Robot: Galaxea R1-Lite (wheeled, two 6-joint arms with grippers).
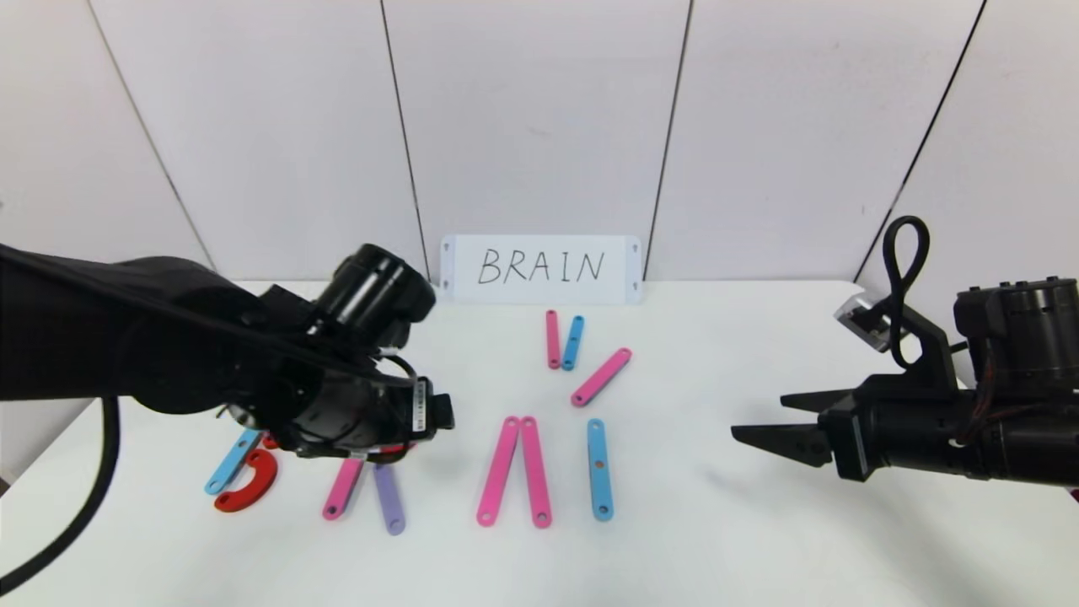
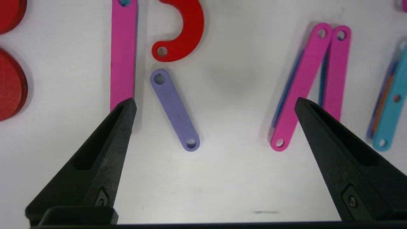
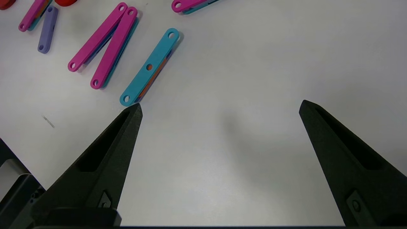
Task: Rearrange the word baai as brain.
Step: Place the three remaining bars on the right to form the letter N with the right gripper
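Observation:
The word lies across the table's front. From left there is a blue bar (image 1: 232,462) with a red curve (image 1: 250,482), then a pink bar (image 1: 343,487), a purple bar (image 1: 389,499), two pink bars (image 1: 514,470) meeting at the top, and a blue bar (image 1: 599,469). My left gripper (image 2: 214,101) hovers open and empty above the pink bar (image 2: 123,54), the purple bar (image 2: 175,109) and a red curve (image 2: 187,28). In the head view my left arm hides the tops of these pieces. My right gripper (image 1: 759,415) hangs open and empty to the right of the blue bar (image 3: 149,66).
A white card (image 1: 540,269) handwritten BRAIN leans on the back wall. Three loose bars lie behind the word: pink (image 1: 552,339), blue (image 1: 573,342) and a slanted pink one (image 1: 601,377). More red pieces (image 2: 9,82) lie beside the pink bar.

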